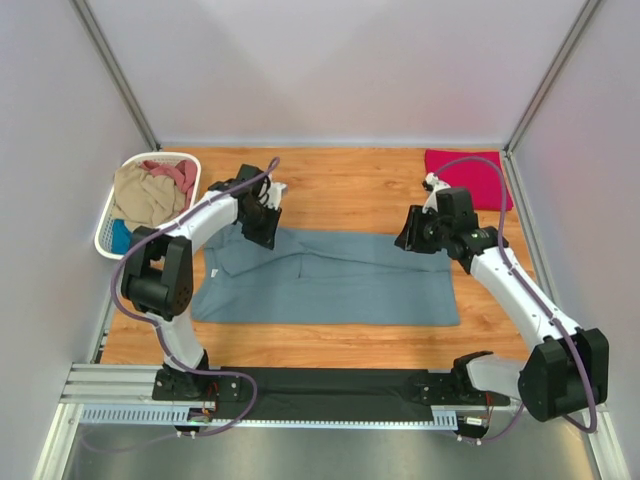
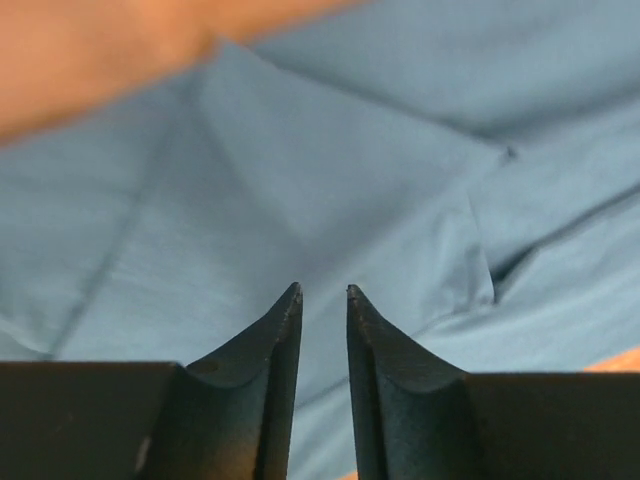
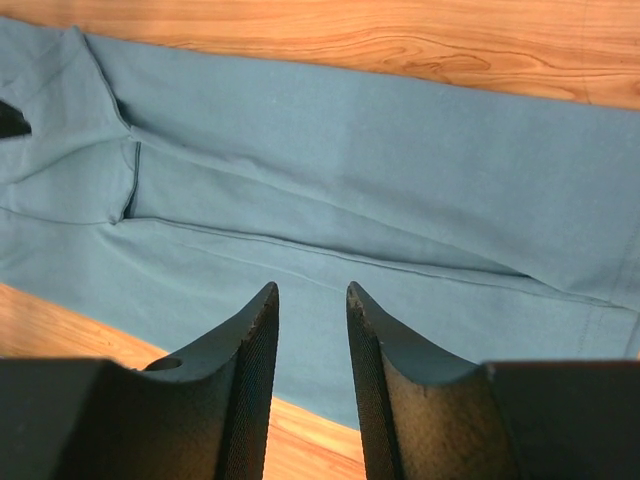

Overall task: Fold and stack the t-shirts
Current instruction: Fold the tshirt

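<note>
A large slate grey-blue t-shirt lies spread across the wooden table, with its long sides folded in. My left gripper hovers over the shirt's far left corner. In the left wrist view the left gripper is open a little with only the flat shirt below it. My right gripper hangs over the shirt's far right edge. In the right wrist view the right gripper is open with nothing between its fingers, above the shirt. A folded crimson-pink t-shirt lies at the back right corner.
A white slatted basket stands at the back left. It holds a tan shirt, a dusty-pink shirt and a bright-blue one. Grey walls close in the table on three sides. The arm bases stand on a black rail at the near edge.
</note>
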You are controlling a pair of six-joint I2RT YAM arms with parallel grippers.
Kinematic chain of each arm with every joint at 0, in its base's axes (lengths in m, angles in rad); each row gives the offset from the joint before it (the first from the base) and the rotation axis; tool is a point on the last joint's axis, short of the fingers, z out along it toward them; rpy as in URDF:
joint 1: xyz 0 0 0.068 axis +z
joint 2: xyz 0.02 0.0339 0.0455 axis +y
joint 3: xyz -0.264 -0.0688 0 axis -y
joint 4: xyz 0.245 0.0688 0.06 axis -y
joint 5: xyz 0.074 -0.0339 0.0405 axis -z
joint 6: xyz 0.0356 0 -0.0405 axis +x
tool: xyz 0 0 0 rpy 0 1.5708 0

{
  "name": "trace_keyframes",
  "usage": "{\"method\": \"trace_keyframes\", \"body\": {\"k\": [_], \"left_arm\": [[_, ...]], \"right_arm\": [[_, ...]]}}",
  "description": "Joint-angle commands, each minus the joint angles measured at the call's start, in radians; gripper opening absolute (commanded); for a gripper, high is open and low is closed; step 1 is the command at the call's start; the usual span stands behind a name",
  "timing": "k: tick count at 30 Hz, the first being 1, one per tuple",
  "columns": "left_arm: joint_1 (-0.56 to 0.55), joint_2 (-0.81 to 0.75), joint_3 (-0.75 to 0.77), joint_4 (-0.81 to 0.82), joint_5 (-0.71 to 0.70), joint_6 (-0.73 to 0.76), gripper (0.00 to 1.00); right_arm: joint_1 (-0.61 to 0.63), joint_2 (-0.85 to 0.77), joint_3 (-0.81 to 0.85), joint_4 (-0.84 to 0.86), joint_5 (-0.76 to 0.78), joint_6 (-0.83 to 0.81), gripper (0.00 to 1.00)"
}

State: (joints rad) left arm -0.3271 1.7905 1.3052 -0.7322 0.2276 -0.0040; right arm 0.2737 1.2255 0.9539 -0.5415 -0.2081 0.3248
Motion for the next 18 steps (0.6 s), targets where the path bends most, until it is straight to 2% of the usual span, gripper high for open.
{"method": "trace_keyframes", "body": {"k": [1,5,9,18], "left_arm": [[0.045,0.041,0.098,0.057,-0.01,0.024,0.33],[0.082,0.128,0.179,0.027,0.058,0.076,0.36],[0.091,0.226,0.252,-0.013,0.047,0.122,0.39],[0.112,0.247,0.31,0.008,0.059,0.159,0.41]], "right_arm": [[0.005,-0.044,-0.006,-0.012,-0.024,-0.009,0.36],[0.005,-0.052,0.017,-0.028,0.003,-0.02,0.36],[0.004,-0.05,0.036,-0.032,0.01,-0.023,0.36],[0.005,-0.047,0.068,-0.049,0.024,-0.035,0.37]]}}
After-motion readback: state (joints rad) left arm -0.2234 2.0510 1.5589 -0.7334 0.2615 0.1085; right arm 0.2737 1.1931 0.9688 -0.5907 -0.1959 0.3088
